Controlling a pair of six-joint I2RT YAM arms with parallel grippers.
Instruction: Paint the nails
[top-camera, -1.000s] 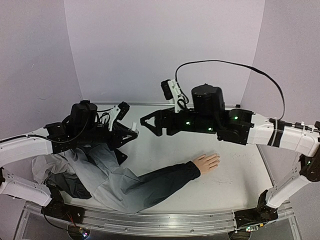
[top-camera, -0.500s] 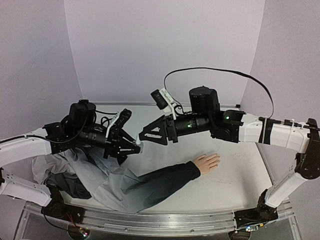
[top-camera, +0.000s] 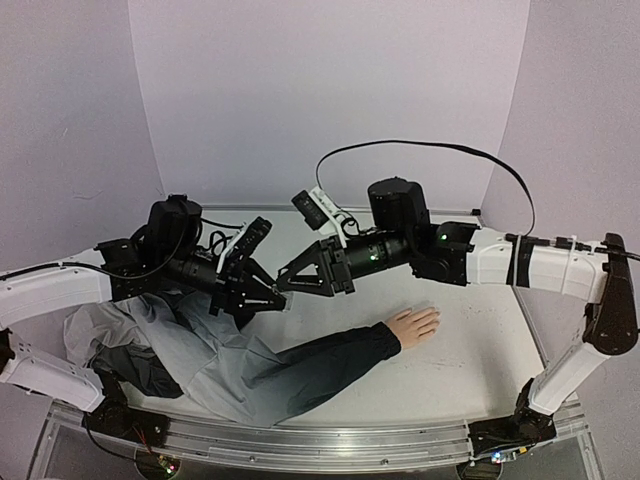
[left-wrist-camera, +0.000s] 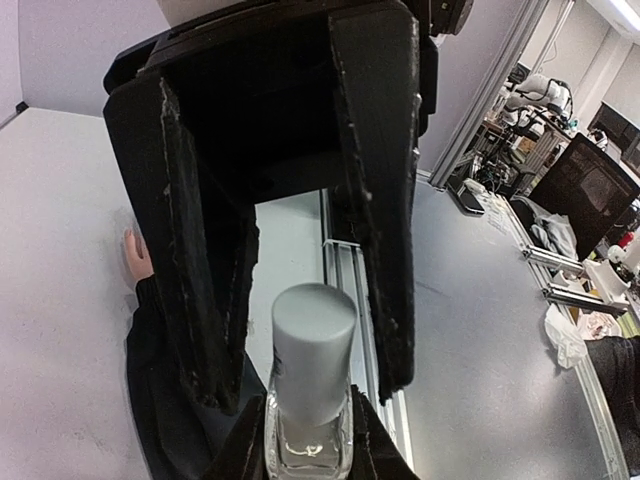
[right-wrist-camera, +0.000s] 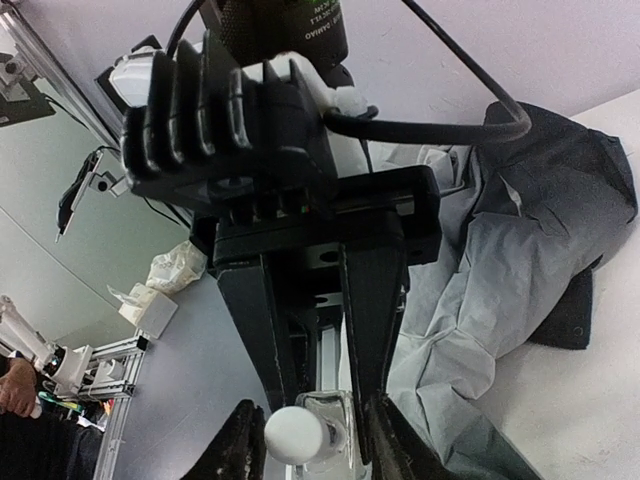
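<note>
White table (top-camera: 470, 345): left pincer (top-camera: 280, 300) clamps bottle (left-wrist-camera: 310, 445); right pincer (right-wrist-camera: 312, 438) part-open around cap (left-wrist-camera: 313, 320).

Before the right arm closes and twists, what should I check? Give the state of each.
1. Left gripper holds the bottle: ok, jaws clamped on the glass body.
2. Cap seated on the bottle: ok.
3. Cap centred between the right gripper fingers: ok, it sits between them near the tips.
4. Right gripper closed on the cap: not ok, the jaws straddle it and a gap shows on one side.
5. Mannequin hand clear of both arms: ok, it lies on the table, apart from the grippers.
6. Nails bare or painted: cannot tell, too small.
</note>
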